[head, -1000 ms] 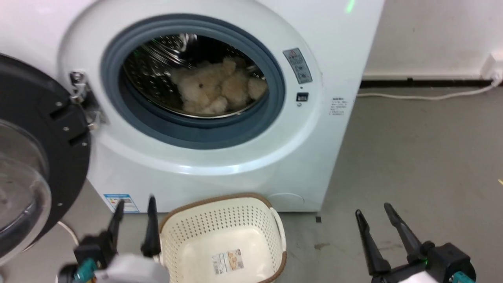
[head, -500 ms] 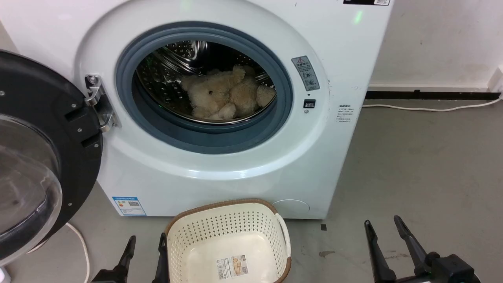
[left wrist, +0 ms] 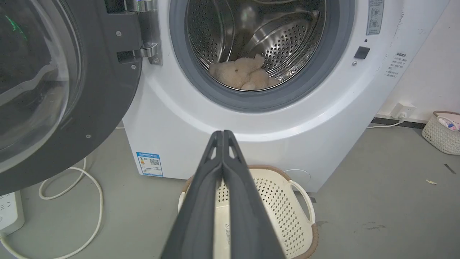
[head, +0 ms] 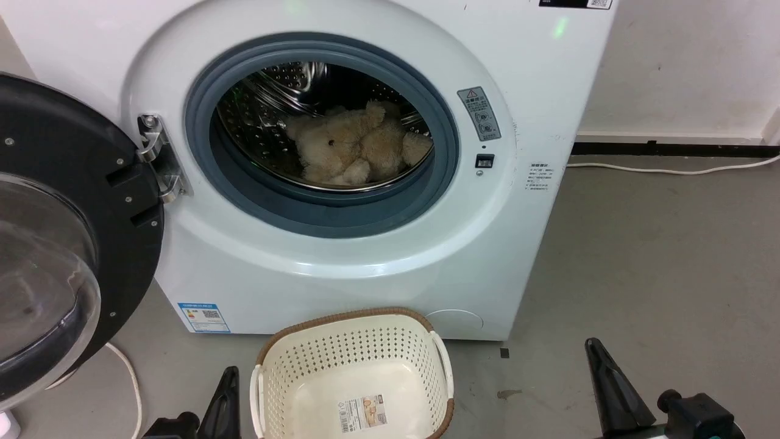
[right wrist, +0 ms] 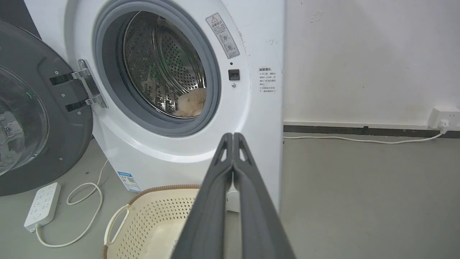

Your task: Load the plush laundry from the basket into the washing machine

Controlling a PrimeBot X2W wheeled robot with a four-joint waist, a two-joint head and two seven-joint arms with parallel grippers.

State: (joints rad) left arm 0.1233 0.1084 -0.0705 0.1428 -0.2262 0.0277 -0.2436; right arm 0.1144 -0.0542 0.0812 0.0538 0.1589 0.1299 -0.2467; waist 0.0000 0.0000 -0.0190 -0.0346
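**Beige plush in the drum, basket bare, both pincers pressed together**

Cream-beige shaggy stuffed bear, the plush laundry (head: 356,152), lies inside the shiny perforated steel drum (head: 262,116) of the large white front-loading washing machine (head: 341,268). It sits past the grey rubber ring (head: 341,216), low and a little right of centre, dark eye facing out. No limb seen hanging over the ring.

The cream-white perforated plastic basket with brown woven-look rim (head: 347,315) stands on the grey floor (head: 658,256), just in front of the machine. Its bottom shows a paper label (head: 364,413) and no plush.

Step in hand, as I judge it: the loading proper looks complete, with the toy delivered and the arms low and clear of the opening.

Next move, if any: the black-framed round glass door (head: 67,231) stands swung wide at the left. Closing it would suit the left arm, as a push on the frame along the hinge arc. It should stay clear of the basket and the white cable (head: 125,372) on the floor.

Pincers:
- Left gripper (head: 226,384): low, just beside the basket's left end. Its two long dark fingers lie flat against each other, tip to tip, with nothing between them. The left wrist view (left wrist: 222,135) agrees.
- Right gripper (head: 602,372): well apart to the right, over bare floor. Its fingers are likewise pressed together and pinch nothing. The right wrist view (right wrist: 233,136) agrees.
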